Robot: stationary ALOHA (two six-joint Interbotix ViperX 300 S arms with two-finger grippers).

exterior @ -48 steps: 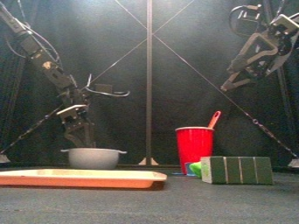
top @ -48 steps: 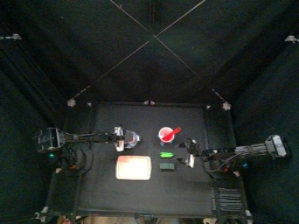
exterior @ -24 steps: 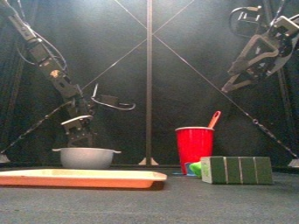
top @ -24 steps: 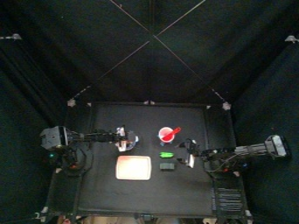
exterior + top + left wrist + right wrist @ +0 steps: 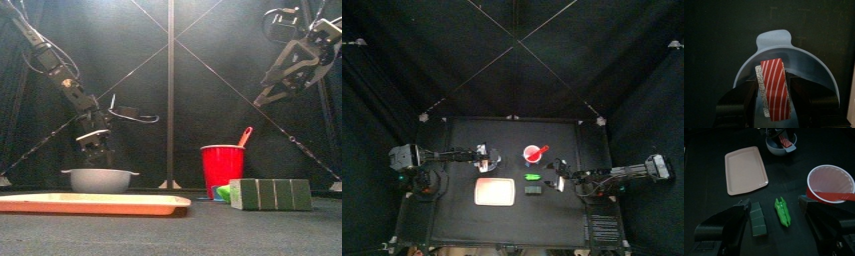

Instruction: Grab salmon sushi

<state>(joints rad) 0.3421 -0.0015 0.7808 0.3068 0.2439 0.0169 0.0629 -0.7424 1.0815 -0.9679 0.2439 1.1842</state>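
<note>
The salmon sushi (image 5: 774,82), orange-red with white stripes, lies in a small grey-blue bowl (image 5: 814,65). My left gripper (image 5: 775,89) hangs over the bowl (image 5: 100,180) with one jaw on each side of the sushi, partly closed and gripping it. In the top view the left gripper (image 5: 486,157) sits at the bowl (image 5: 494,158) on the table's left. The right wrist view shows the bowl (image 5: 772,147) with the sushi (image 5: 784,139) inside. My right gripper (image 5: 774,203) is open and holds nothing, raised high on the right (image 5: 287,75).
A pink tray (image 5: 87,204) (image 5: 745,169) lies at the front left. A red cup (image 5: 223,170) (image 5: 831,183) holding a red utensil stands mid-table. A green pea pod (image 5: 783,212) and a dark green block (image 5: 757,219) (image 5: 270,193) lie near the right arm.
My left gripper has dropped lower over the bowl and its jaws have narrowed a little around the sushi. The right arm has stayed still.
</note>
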